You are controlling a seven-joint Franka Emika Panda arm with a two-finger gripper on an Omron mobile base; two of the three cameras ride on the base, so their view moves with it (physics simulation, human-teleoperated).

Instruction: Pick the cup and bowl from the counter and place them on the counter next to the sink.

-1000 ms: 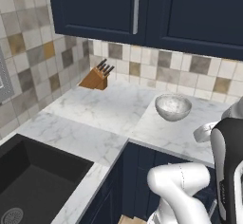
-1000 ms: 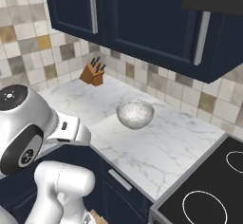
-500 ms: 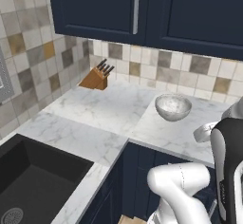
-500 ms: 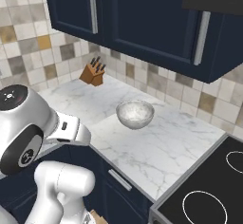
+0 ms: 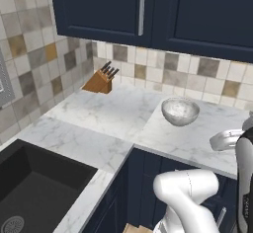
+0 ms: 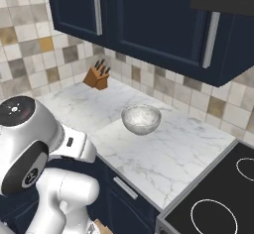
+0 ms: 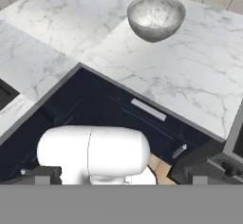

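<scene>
Bowl [image 5: 180, 111] upright on counter [image 5: 108, 113], at 2 o'clock from sink [image 5: 34, 187], well apart, untouched. Knife block [image 5: 100, 80] at backsplash, 10 o'clock from bowl. Gripper jaws fully spread, holding nothing. Judgement: task at start; bowl transfer not yet begun.

A white marble counter [image 5: 113, 113] with grey veins runs along the tiled wall and turns a corner, sitting on dark navy cabinet fronts. A grey-white speckled bowl [image 5: 180, 111] stands upright on it, over to the right and nearer the wall than the front edge, with bare marble all round it. Far back in the corner by the wall sits a wooden knife block [image 5: 100, 81], well apart from the bowl. On the near left, a matte black sink [image 5: 34, 187] is set into the counter, its round metal drain at the bottom.
</scene>
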